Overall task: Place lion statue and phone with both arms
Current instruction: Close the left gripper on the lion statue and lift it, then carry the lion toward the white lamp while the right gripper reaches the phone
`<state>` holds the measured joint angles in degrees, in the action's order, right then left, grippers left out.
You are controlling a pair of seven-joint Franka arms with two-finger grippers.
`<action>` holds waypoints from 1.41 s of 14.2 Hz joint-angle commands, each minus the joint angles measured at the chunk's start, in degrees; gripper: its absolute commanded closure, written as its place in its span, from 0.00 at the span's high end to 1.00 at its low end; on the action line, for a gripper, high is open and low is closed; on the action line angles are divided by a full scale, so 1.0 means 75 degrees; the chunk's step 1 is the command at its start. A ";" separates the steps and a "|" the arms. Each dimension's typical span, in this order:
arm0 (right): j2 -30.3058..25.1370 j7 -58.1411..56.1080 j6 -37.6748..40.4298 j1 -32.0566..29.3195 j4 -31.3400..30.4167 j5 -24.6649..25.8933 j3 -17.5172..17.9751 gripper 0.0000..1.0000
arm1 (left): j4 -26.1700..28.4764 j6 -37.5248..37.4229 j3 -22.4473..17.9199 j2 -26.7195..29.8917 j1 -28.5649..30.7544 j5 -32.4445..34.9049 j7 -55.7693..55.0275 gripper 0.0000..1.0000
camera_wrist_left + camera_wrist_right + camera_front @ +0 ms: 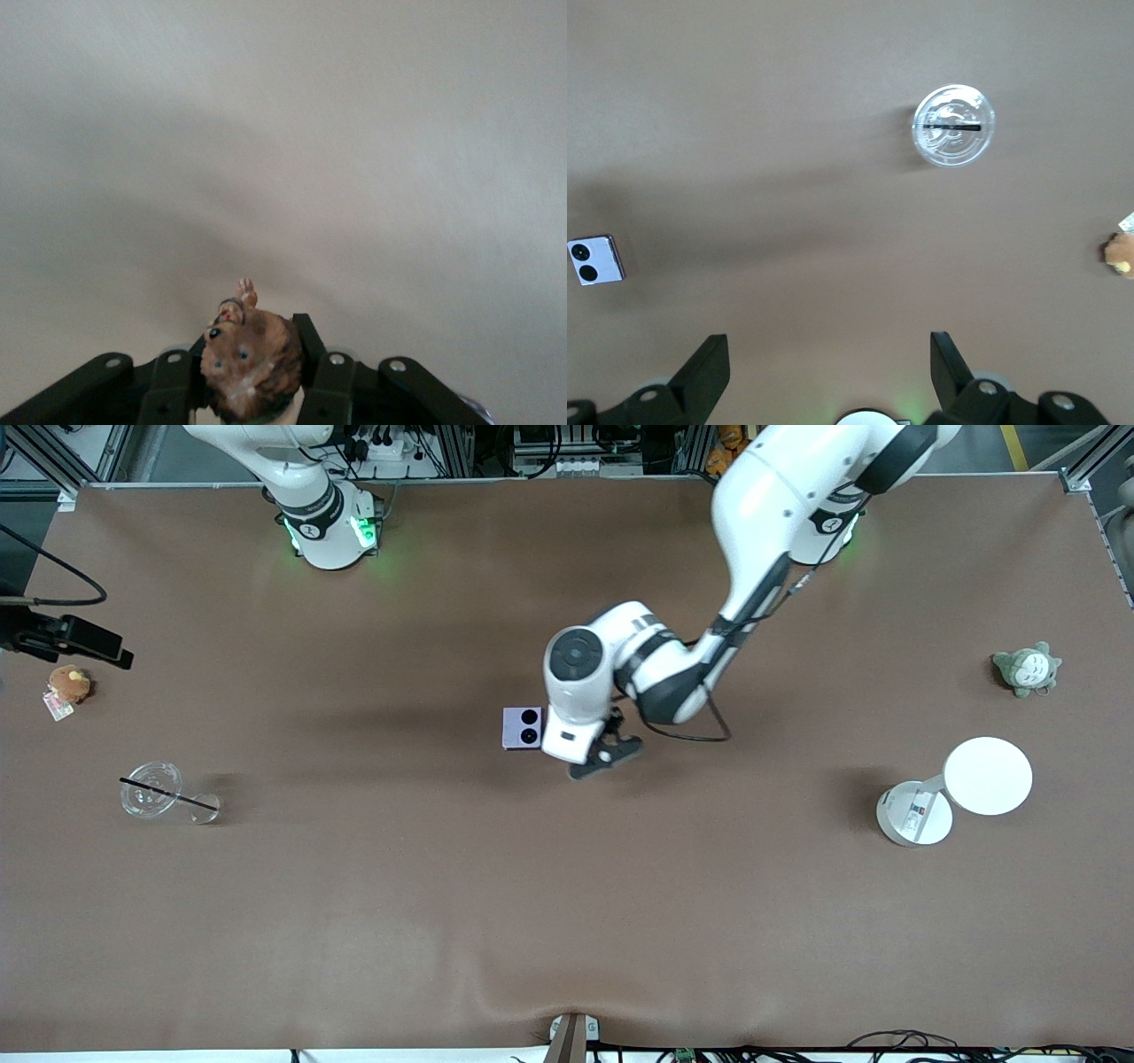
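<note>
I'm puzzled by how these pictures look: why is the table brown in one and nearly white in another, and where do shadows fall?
Front view: even light, a soft shadow under the left hand beside the phone. Left wrist view: the table looks pale and washed out, while the lion statue in the hand shows close up. Right wrist view: brown again, with faint diagonal shadow bands.

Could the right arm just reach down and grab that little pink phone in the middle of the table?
Probably, but not cleanly: the phone lies flat, bare table toward the right arm, whose open tool holds nothing. The left tool, shut on the lion statue, hangs right beside it and could crowd the approach.
</note>
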<state>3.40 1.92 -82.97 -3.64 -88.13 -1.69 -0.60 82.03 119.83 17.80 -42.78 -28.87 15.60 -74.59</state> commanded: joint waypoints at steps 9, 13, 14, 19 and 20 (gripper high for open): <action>0.1889 0.1583 -0.0257 0.1633 0.0372 -0.0488 0.0104 1.00 | 0.0488 -0.1283 0.0041 0.0373 0.2441 0.0695 0.2338 0.00; 0.2464 0.1595 -0.1600 0.2545 -0.0048 -0.1392 0.0092 1.00 | 0.0699 -0.0956 0.0052 0.0162 0.3120 0.1120 0.3016 0.00; 0.2546 0.1746 -0.2011 0.2850 -0.0258 -0.1380 0.0092 1.00 | 0.0873 -0.0606 0.0052 0.0150 0.3377 0.1120 0.3414 0.00; 0.3282 0.1864 -0.3732 0.3776 -0.0565 -0.1392 0.0092 1.00 | 0.1285 0.0382 0.0052 0.0150 0.4187 0.1120 0.5149 0.00; 0.3541 0.2015 -0.4202 0.3941 -0.0565 -0.1392 0.0092 1.00 | 0.1285 0.0382 0.0052 0.0161 0.4293 0.1131 0.5442 0.00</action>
<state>26.38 15.53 -109.22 23.19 -92.82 -11.23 0.66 90.73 121.92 17.56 -42.53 1.72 22.87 -37.50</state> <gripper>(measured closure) 0.000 0.661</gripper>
